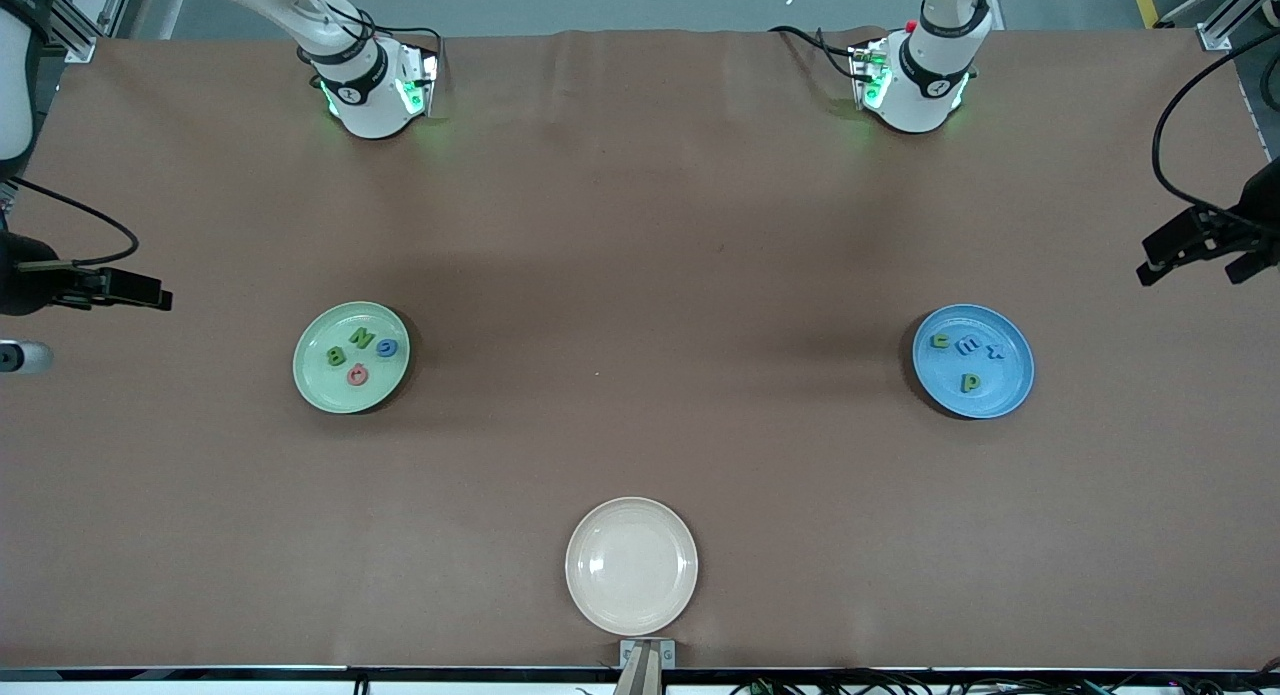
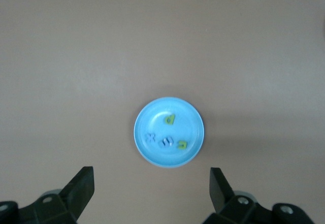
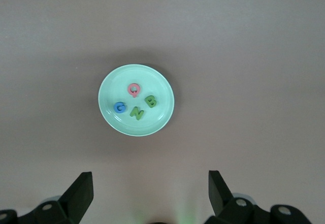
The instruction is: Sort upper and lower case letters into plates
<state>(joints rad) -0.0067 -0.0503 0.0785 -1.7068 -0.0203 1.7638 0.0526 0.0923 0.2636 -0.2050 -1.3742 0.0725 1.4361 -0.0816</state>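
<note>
The pale green plate (image 1: pixel 312 387) lies toward the right arm's end of the table and holds several letters: a green B (image 1: pixel 336 355), a green N (image 1: pixel 361 338), a blue G (image 1: pixel 387 348) and a red Q (image 1: pixel 357 376). The bright blue plate (image 1: pixel 1003 399) lies toward the left arm's end and holds a green u (image 1: pixel 941 340), a blue m (image 1: pixel 966 347), a blue x (image 1: pixel 994 352) and a green p (image 1: pixel 969 382). My left gripper (image 2: pixel 151 191) is open and empty high over the blue plate (image 2: pixel 152 159). My right gripper (image 3: pixel 151 193) is open and empty high over the green plate (image 3: pixel 158 84).
A cream-beige plate (image 1: pixel 631 615) with nothing in it sits near the table's edge closest to the front camera, midway between the ends. Black equipment juts in at the right arm's end (image 1: pixel 100 285) and at the left arm's end (image 1: pixel 1200 240). Both grippers are at the side edges of the front view.
</note>
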